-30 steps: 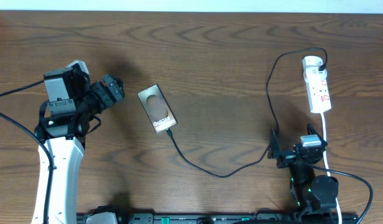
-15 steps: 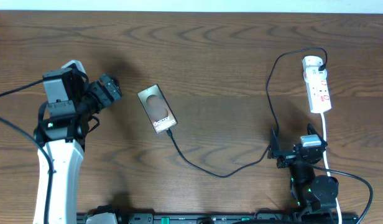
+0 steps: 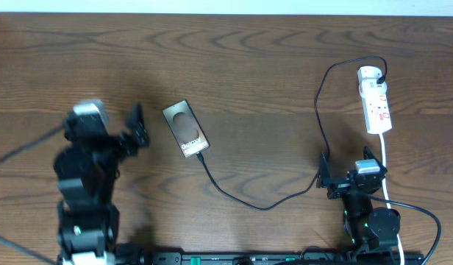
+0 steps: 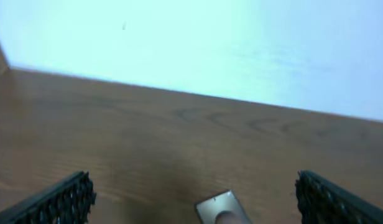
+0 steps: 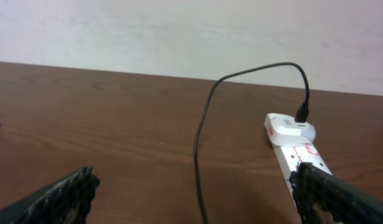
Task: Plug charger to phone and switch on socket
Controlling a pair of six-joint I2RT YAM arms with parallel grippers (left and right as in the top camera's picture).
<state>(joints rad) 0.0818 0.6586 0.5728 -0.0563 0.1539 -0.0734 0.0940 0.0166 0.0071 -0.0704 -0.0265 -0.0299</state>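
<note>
phone (image 3: 186, 129): white lettering, too small to read | socket (image 3: 376, 104): red marks, illegible

The black two-finger left gripper (image 3: 137, 125) stands with its jaws spread wide. Its white-and-black left arm (image 3: 83, 180) looks blurred. The black right gripper (image 3: 347, 169) sits equally wide.

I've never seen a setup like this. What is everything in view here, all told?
table: one, dark brown wood, under everything.
phone: one, bronze-brown, lying flat left of centre.
charger cable: one, thin black, running from the phone's near end across to the adapter.
adapter: one, white, on the power strip's far end.
power strip: one, white with red marks, far right.
white cord: one, trailing from the strip toward the near edge.
wall: one, pale, behind the table.
left claw: one, black, open and empty, left of the phone.
right claw: one, black, open and empty, near right.
</note>
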